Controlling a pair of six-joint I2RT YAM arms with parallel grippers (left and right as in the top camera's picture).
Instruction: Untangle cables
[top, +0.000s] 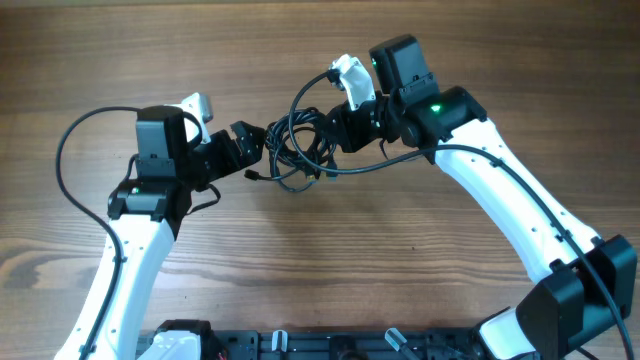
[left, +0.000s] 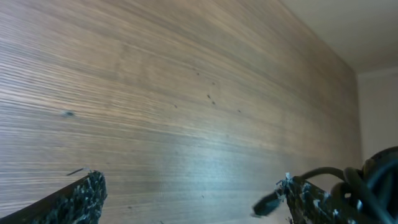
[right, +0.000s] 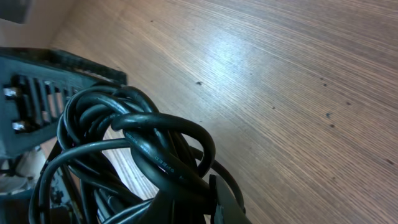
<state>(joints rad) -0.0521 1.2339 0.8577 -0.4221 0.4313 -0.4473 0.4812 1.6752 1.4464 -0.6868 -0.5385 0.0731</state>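
Note:
The cables (top: 297, 148) are a bunch of thin black cords, tangled in loops at the middle of the table between my two grippers. My right gripper (top: 338, 128) is shut on the right side of the bunch. In the right wrist view, the looped cables (right: 143, 146) fill the lower left, pressed against one black finger (right: 229, 202). My left gripper (top: 262, 150) sits at the left side of the tangle. Its fingers (left: 81, 199) are spread wide with only bare table between them. A small plug (left: 268, 202) pokes out beside the right finger, and cable loops (left: 373, 180) lie just outside it.
The wooden table (top: 330, 260) extends on all sides of the tangle. One loose cord end with a plug (top: 258, 176) lies just below the left gripper. Thick arm cables (top: 75, 170) arc out to the left, and the arm bases (top: 330, 345) line the near edge.

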